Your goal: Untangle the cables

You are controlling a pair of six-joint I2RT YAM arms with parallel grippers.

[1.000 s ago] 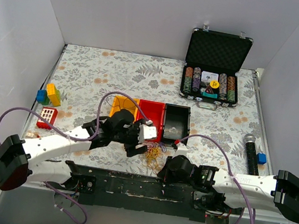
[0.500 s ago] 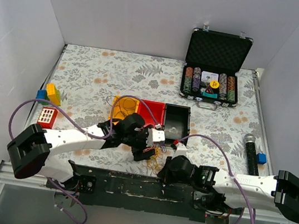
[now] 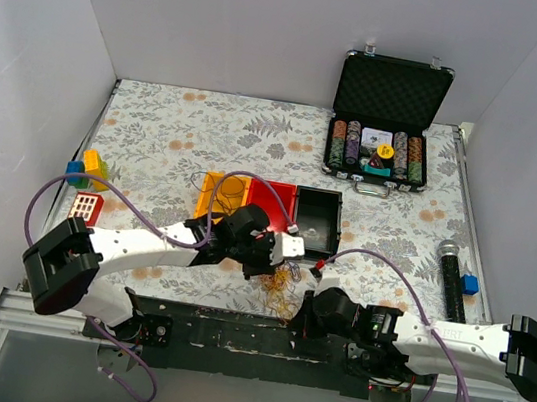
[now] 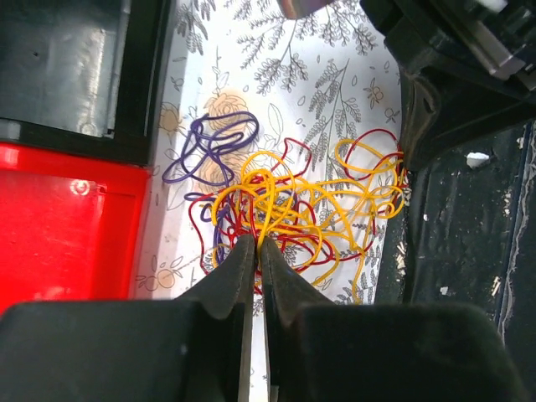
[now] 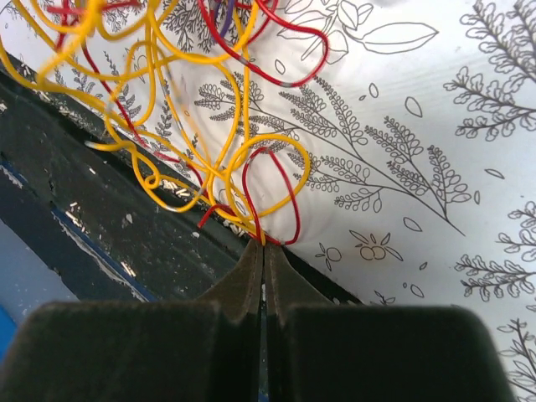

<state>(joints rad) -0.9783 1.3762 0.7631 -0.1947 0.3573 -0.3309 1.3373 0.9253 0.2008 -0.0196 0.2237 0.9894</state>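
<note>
The cables [image 4: 293, 205] are a loose tangle of thin yellow, red and purple wires lying on the flowered cloth at the table's near edge [image 3: 282, 279]. My left gripper [image 4: 257, 244] is shut on yellow and red strands at the tangle's left side. From the other side my right gripper [image 5: 263, 245] is shut on a red and yellow loop [image 5: 268, 197] right at the black front rail. In the top view the left gripper [image 3: 274, 268] and the right gripper [image 3: 302, 302] flank the tangle closely. A purple loop [image 4: 213, 146] spreads toward the black bin.
A yellow bin [image 3: 217, 191], a red bin [image 3: 270, 201] and a black bin [image 3: 316, 218] stand just behind the tangle. An open chip case [image 3: 381, 137] is at the back right, a microphone [image 3: 452, 274] at the right, toy bricks [image 3: 87, 184] at the left. The black rail [image 3: 230, 322] runs along the front.
My left arm swung right and down to the tangle, and its jaws went from wide open to shut on the strands. The right arm shifted slightly right, still gripping.
</note>
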